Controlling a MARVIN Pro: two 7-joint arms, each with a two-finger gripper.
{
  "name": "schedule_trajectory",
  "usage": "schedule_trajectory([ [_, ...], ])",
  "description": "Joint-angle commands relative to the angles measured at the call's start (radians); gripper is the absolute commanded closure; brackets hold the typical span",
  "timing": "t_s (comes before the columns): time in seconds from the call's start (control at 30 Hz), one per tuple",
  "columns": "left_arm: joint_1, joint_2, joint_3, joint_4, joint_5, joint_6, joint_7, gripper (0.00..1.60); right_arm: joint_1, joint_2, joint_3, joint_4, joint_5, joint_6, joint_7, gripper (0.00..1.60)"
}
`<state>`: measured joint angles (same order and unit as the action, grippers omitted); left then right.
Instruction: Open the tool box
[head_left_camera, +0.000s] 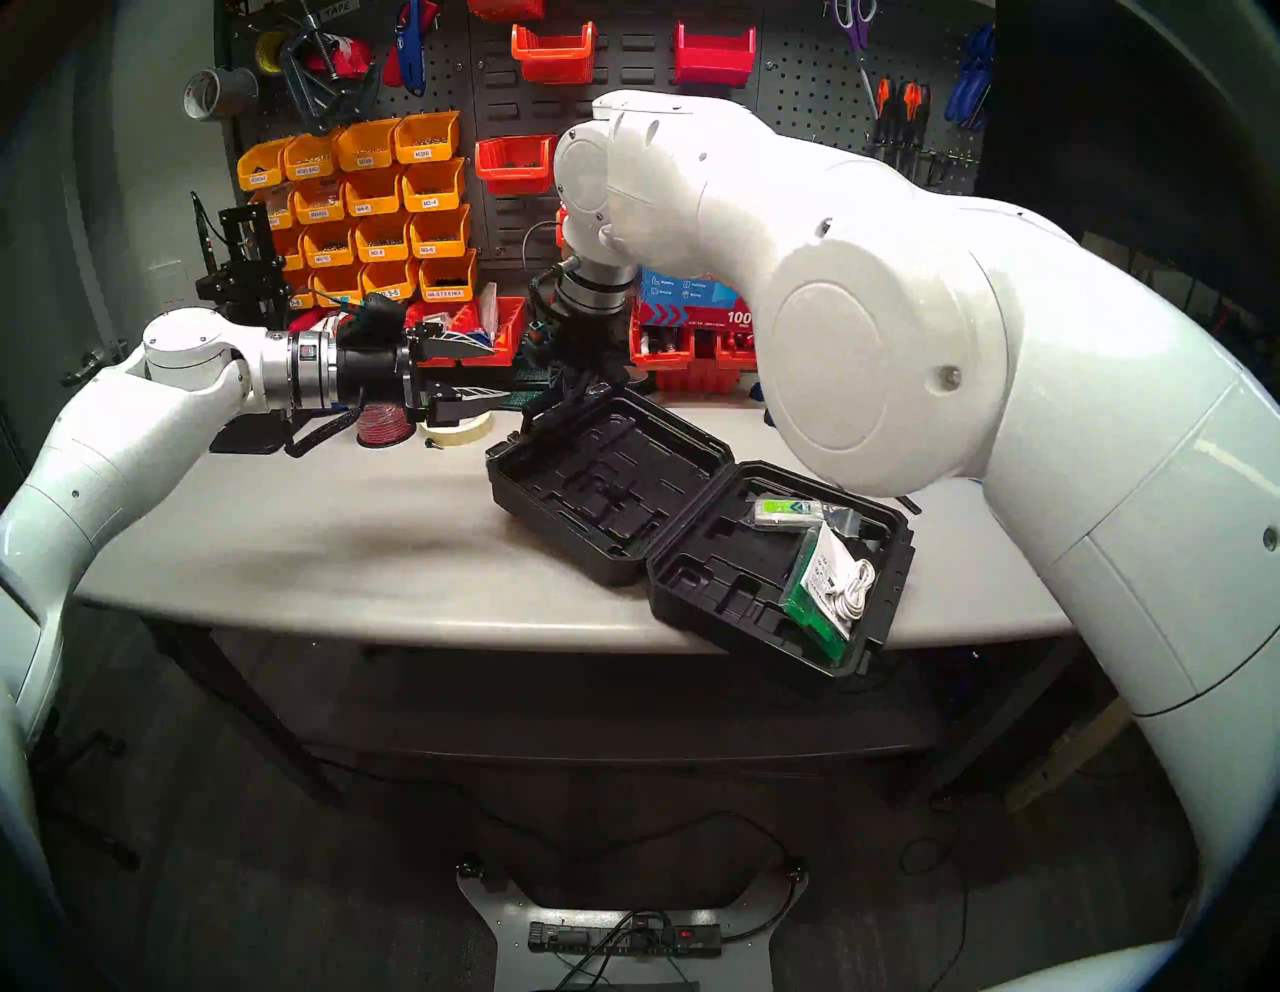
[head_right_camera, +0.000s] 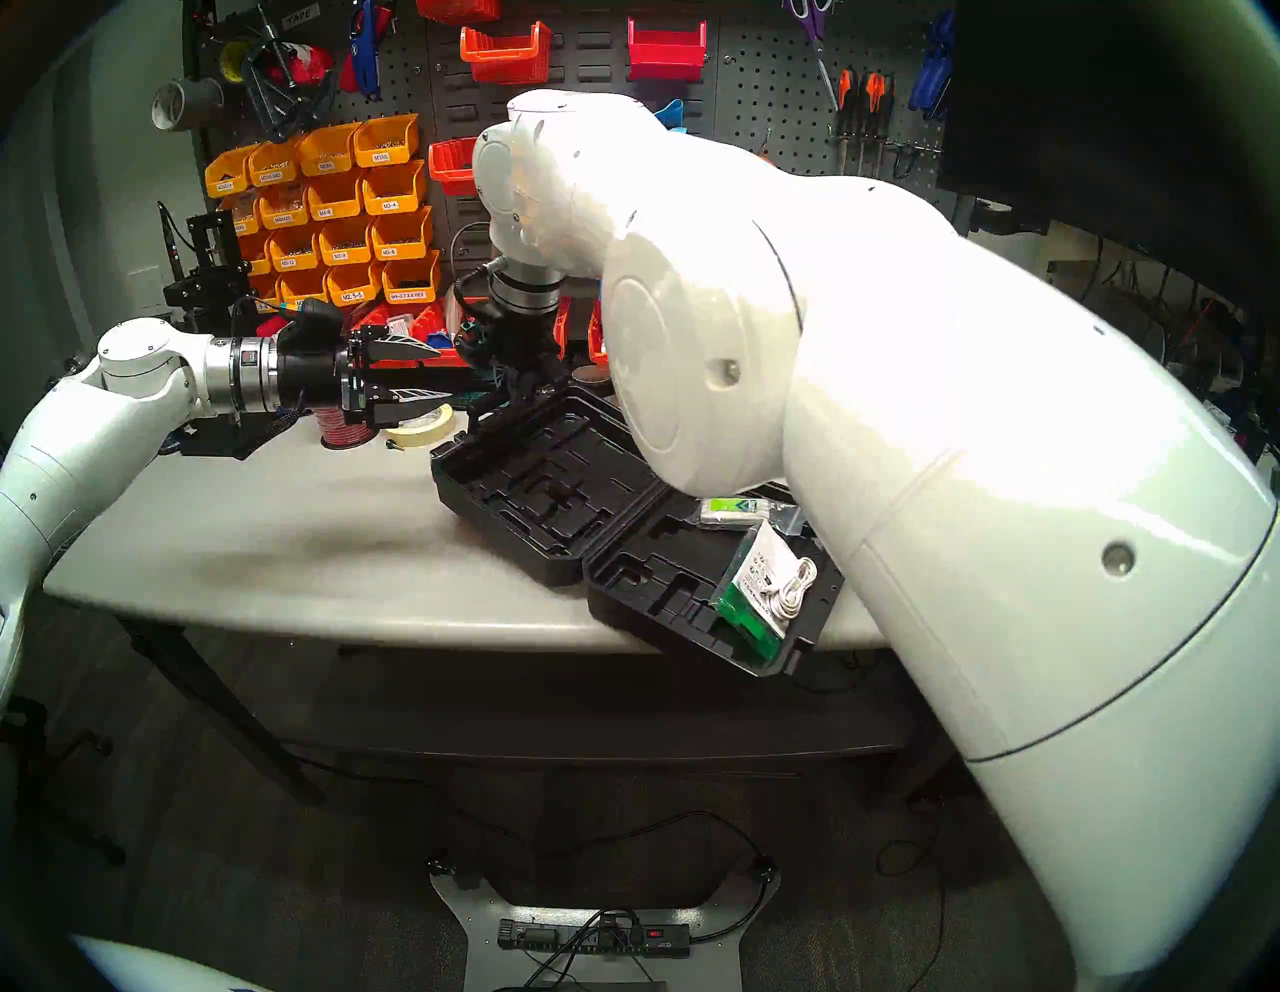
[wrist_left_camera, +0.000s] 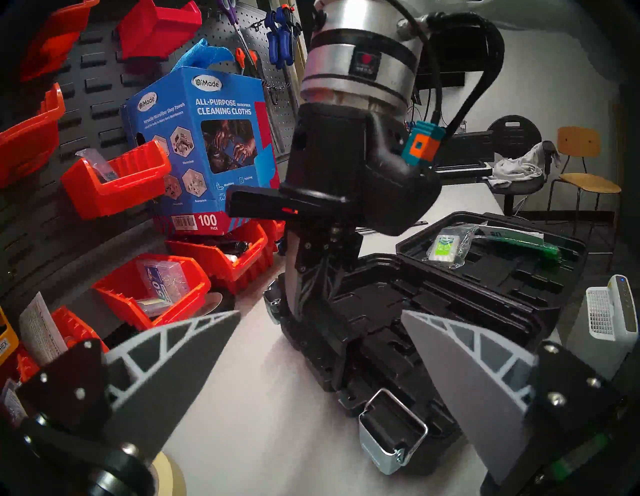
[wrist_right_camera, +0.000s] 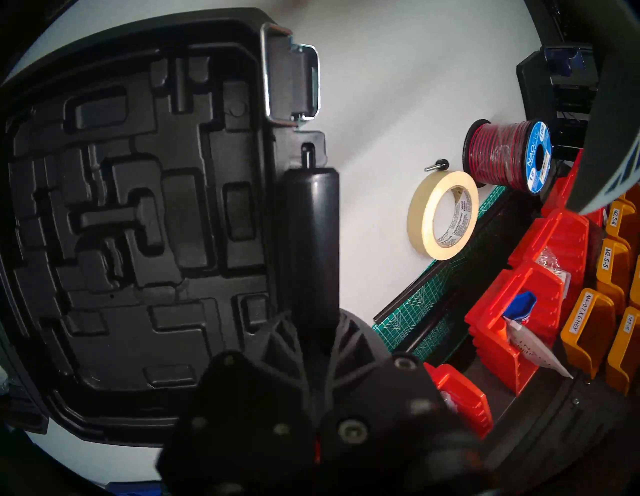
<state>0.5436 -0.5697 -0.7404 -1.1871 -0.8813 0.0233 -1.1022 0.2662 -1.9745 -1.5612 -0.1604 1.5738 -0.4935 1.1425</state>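
The tool box (head_left_camera: 665, 512) lies spread wide open on the grey tabletop (head_left_camera: 312, 547), both moulded black halves facing up, the near half reaching over the tabletop's front edge. In that near half sit a green-and-white packet with a coiled white cable (head_left_camera: 828, 582) and a small clear bag (head_left_camera: 783, 512). The far half, beyond the hinge, is tilted slightly up from the tabletop. The right hand (wrist_right_camera: 313, 332) comes down onto the tool box's far edge with its fingers shut on the black handle (wrist_right_camera: 311, 239). A silver latch (wrist_right_camera: 291, 74) hangs loose on that same edge, beside the handle. The left hand (head_left_camera: 478, 377) hovers level just left of the tool box, fingers spread wide and holding nothing. A roll of masking tape (wrist_right_camera: 443, 214) and a red wire spool (wrist_right_camera: 502, 156) lie to the left of the tool box, under the left hand.
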Motion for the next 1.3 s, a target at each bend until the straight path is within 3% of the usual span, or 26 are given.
schedule_trajectory([
  [0.0, -0.008, 0.01, -0.013, -0.004, -0.01, -0.003, -0.003, 0.0, 0.014, -0.029, 0.003, 0.031, 0.003, 0.033, -0.05, 1.6],
  [0.3, -0.003, 0.015, -0.013, -0.007, -0.013, -0.004, -0.005, 0.0, -0.011, -0.033, -0.002, 0.027, 0.0, 0.04, -0.049, 1.6],
  [0.37, -0.002, 0.016, -0.013, -0.007, -0.013, -0.004, -0.004, 0.0, -0.017, -0.033, -0.001, 0.024, 0.001, 0.039, -0.047, 1.2],
  [0.43, 0.0, 0.016, -0.014, -0.007, -0.015, -0.005, -0.002, 0.0, -0.026, -0.033, -0.003, 0.022, 0.0, 0.039, -0.049, 0.6],
  [0.47, 0.0, 0.016, -0.014, -0.007, -0.015, -0.005, -0.002, 0.0, -0.026, -0.033, -0.003, 0.022, 0.0, 0.039, -0.049, 0.6],
  [0.5, 0.0, 0.016, -0.013, -0.007, -0.015, -0.004, -0.002, 0.0, -0.028, -0.031, -0.002, 0.021, 0.001, 0.039, -0.047, 0.46],
  [0.53, 0.001, 0.015, -0.013, -0.007, -0.015, -0.005, -0.001, 0.0, -0.029, -0.031, -0.002, 0.021, 0.001, 0.039, -0.046, 0.04],
  [0.87, 0.006, 0.013, -0.013, -0.008, -0.019, -0.005, 0.007, 0.0, -0.026, -0.009, 0.023, 0.025, 0.03, 0.037, -0.032, 0.0],
  [1.27, -0.006, -0.01, -0.013, -0.025, -0.018, -0.006, 0.021, 0.0, 0.068, 0.064, 0.055, 0.039, 0.067, 0.023, 0.046, 0.0],
])
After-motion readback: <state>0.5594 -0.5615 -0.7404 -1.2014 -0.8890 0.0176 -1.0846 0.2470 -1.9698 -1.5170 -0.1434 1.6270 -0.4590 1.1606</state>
